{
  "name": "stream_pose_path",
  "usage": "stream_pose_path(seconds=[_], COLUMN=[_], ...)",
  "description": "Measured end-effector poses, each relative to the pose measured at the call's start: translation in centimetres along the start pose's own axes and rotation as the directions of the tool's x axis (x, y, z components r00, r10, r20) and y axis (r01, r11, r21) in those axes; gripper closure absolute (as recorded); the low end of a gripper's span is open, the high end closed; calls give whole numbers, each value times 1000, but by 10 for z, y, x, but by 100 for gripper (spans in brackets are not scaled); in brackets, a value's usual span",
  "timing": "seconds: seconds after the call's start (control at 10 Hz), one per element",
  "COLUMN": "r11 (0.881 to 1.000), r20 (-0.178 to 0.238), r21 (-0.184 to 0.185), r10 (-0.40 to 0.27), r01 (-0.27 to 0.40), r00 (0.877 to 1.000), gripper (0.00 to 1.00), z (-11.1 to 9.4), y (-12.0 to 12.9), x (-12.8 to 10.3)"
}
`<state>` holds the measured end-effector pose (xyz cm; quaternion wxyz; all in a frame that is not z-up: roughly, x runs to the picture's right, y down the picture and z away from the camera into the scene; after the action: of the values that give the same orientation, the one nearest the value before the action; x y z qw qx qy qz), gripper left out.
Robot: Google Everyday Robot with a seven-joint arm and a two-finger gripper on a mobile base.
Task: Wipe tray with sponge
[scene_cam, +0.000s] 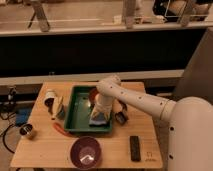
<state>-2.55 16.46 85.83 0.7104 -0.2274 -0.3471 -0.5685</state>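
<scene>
The green tray [77, 114] lies in the middle of the wooden table. The light-blue sponge [97, 120] sits inside the tray near its right front corner. My gripper [100, 112] reaches down from the white arm, directly over the sponge and pressing on it against the tray floor. The fingers are hidden by the wrist and the sponge. A small orange round object [93, 94] rests at the tray's back right, partly behind my arm.
A round dark purple bowl [85, 152] stands in front of the tray. A black remote [135, 148] lies at front right, a dark object [121, 116] right of the tray. A cup and bottle [53, 102] stand left. A small can [26, 131] sits at far left.
</scene>
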Motion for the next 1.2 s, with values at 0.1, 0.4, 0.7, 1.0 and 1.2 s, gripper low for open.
stream_pose_path(seconds=[0.1,0.4,0.7,1.0,1.2], r11=[1000,998,993,977,963], r20=[-17,-41,-32,2,25], r21=[10,48,64,94,99], r10=[1,-33,-102,-192,-255], r01=[0,35,104,191,251], r00=[1000,999,994,981,967], gripper=[99,99,99,99,99], z=[-3,-5,2,4,5], y=[-1,-41,-79,-103,-109], x=[9,26,22,-1,-26])
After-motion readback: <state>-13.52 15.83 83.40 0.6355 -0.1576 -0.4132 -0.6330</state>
